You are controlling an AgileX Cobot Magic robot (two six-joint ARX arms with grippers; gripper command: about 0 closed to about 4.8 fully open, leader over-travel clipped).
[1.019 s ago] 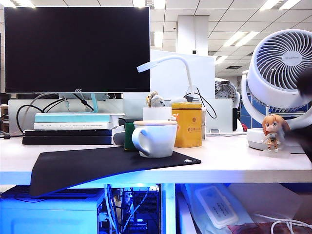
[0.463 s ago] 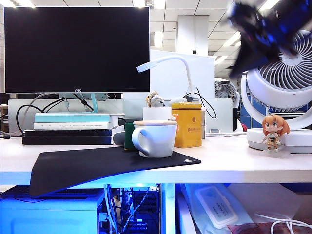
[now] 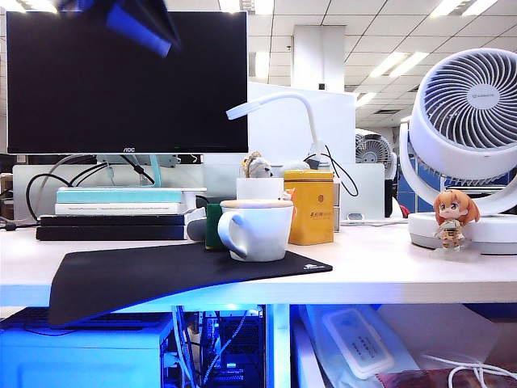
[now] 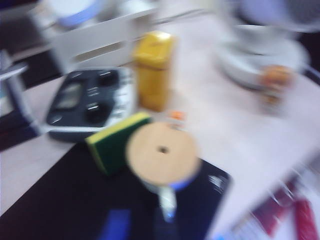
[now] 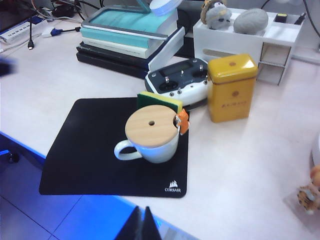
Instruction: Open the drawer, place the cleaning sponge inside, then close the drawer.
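While it stands on its long edge on the counter [image 5: 240, 150], the cleaning sponge [image 5: 160, 102] shows dark green scouring over yellow foam at the far rim of the black mouse mat [image 5: 90, 150]. It is close behind the white mug [image 5: 150, 137], at the mug's eleven o'clock, taking twelve as pointing away from the exterior camera. From that camera only a green sliver of it shows beside the mug. A round wooden lid [image 5: 151, 125] with a small hole covers the mug, whose handle points toward nine o'clock. At the sponge's twelve o'clock lies a grey handheld controller [image 5: 180, 81], and at the mug's two o'clock stands the yellow tin box [image 5: 231, 87]. A stack of books [image 5: 130, 35] sits at ten o'clock, below the dark monitor [image 3: 127, 81]. Well apart at three o'clock are a small figurine [image 3: 452, 218] and a white fan [image 3: 468, 113]. Under the counter, toward seven o'clock, a white box glows blue-white. The right claw [image 5: 142, 226] hangs over the counter's near edge at the mug's six o'clock, its dark fingers pressed together on nothing. The left claw [image 3: 141, 24] is a dark blue smear high in front of the monitor, at about ten o'clock; whether it is spread I cannot tell.
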